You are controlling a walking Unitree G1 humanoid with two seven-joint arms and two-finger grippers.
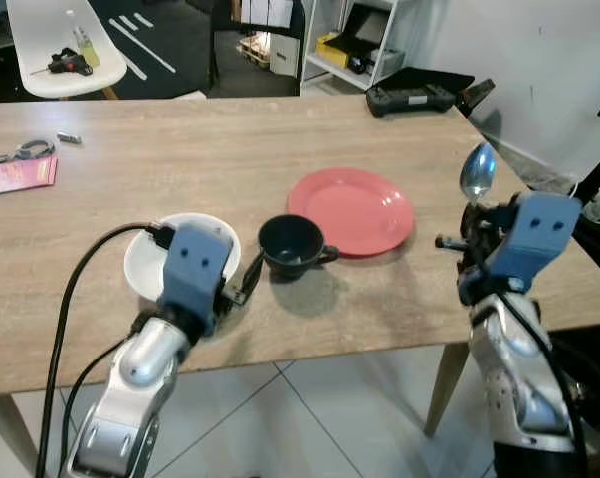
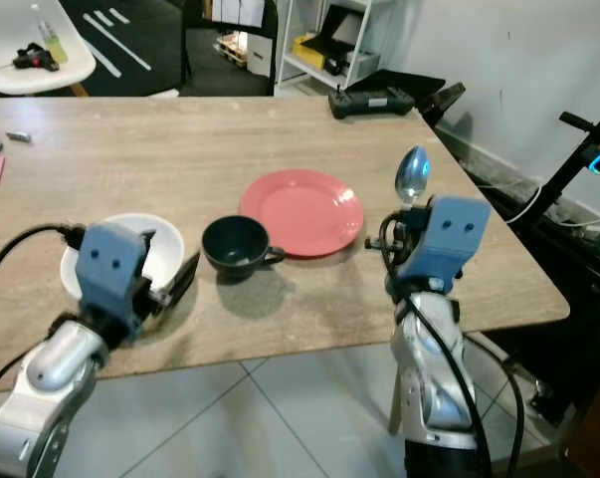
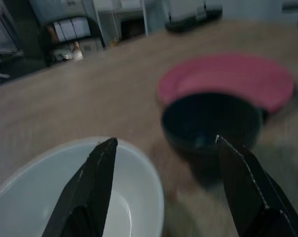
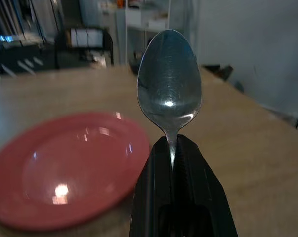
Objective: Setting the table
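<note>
Cutlery placement is in hand: the right end effector (image 4: 174, 148) pinches a metal spoon (image 4: 169, 81) upright, right of the red plate (image 1: 351, 210) at frame centre. Next, probably lower it onto the bench (image 1: 230, 149) beside the plate. The left end effector (image 3: 163, 182) hangs spread between white bowl (image 3: 129, 197) and dark cup (image 1: 292, 245).

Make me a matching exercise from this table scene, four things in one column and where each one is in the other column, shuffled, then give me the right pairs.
Things:
1. spoon
2. red plate
3. dark cup
4. white bowl

Places:
A. under the open left gripper
B. between the bowl and the plate
C. clamped upright in the right gripper
D. flat on the table, between the cup and the right gripper

Pairs: 1-C, 2-D, 3-B, 4-A
</note>
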